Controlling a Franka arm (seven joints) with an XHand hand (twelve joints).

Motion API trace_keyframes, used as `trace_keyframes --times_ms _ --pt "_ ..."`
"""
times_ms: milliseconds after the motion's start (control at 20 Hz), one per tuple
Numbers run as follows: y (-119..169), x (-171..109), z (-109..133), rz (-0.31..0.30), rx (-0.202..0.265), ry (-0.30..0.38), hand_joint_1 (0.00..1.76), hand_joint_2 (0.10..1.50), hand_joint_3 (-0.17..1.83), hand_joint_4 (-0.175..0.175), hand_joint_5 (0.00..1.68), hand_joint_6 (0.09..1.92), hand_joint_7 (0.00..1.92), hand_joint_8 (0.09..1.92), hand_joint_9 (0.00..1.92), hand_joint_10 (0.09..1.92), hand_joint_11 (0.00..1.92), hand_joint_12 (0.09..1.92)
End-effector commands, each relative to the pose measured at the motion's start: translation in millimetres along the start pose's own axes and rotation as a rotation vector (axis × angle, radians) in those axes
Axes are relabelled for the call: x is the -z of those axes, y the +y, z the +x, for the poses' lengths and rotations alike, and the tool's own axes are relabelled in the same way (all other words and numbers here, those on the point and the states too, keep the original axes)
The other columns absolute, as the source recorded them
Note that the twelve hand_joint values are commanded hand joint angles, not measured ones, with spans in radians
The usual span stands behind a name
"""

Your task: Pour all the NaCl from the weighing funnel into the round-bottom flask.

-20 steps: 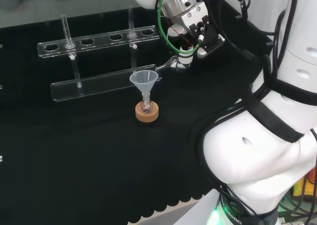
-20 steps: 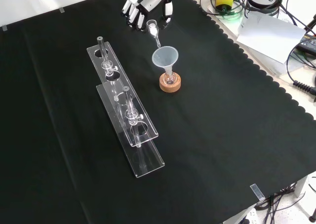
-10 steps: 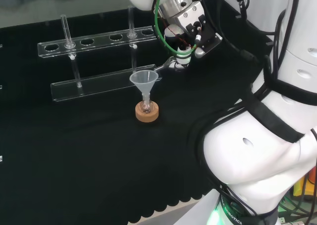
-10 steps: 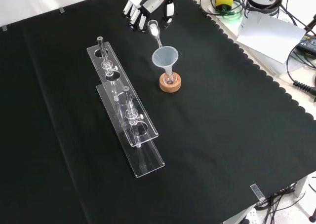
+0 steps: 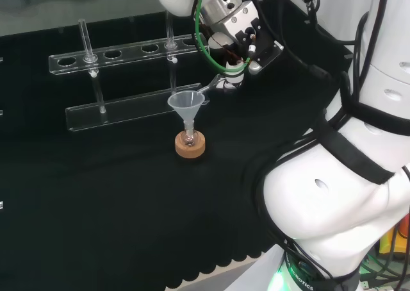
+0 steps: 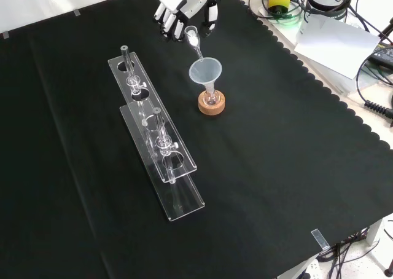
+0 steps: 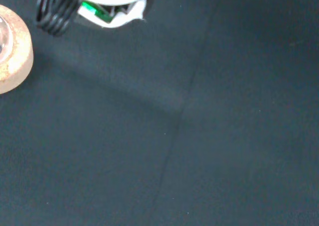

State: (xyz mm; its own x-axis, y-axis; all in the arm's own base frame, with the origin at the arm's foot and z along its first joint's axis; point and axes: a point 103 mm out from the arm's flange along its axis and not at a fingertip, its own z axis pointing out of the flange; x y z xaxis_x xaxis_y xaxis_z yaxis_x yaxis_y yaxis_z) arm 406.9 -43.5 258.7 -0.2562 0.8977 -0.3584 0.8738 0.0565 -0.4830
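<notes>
A small round-bottom flask sits in a cork ring with a translucent plastic funnel in its neck. My hand is curled round a clear weighing funnel, tilted with its narrow spout down over the plastic funnel's rim. Whether any salt is in it I cannot make out.
A clear acrylic tube rack with two glass tubes stands beyond the flask in the head view, to its left in the front view. The cloth's scalloped edge runs along the right in the front view, with papers and cables past it.
The hand has turned and shifted slightly left in the head view, tipping the weighing funnel further over the plastic funnel. Flask and rack have stayed put.
</notes>
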Motion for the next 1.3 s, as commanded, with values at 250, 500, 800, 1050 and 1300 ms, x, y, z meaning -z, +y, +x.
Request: trace_keyframes --times_ms 250,500,800,1050,1300 --pt "-0.1 7.1 6.3 -0.001 0.007 -0.050 1.10 0.68 0.70 0.175 1.17 0.88 0.48 0.63 0.77 0.54 0.41 1.30" --pt "-0.3 11.6 7.3 -0.001 0.007 -0.074 1.10 0.68 0.70 0.175 1.17 0.88 0.48 0.63 0.77 0.54 0.41 1.30" --pt "-0.9 15.5 9.9 0.004 0.000 -0.105 1.10 0.68 0.70 0.175 1.17 0.88 0.48 0.63 0.77 0.54 0.41 1.30" --pt "-0.7 16.7 11.3 0.003 -0.008 -0.122 1.10 0.68 0.70 0.175 1.17 0.88 0.48 0.63 0.77 0.54 0.41 1.30" --pt "-0.1 17.6 12.7 0.005 -0.024 -0.137 1.10 0.68 0.70 0.175 1.17 0.88 0.48 0.63 0.77 0.54 0.41 1.30"
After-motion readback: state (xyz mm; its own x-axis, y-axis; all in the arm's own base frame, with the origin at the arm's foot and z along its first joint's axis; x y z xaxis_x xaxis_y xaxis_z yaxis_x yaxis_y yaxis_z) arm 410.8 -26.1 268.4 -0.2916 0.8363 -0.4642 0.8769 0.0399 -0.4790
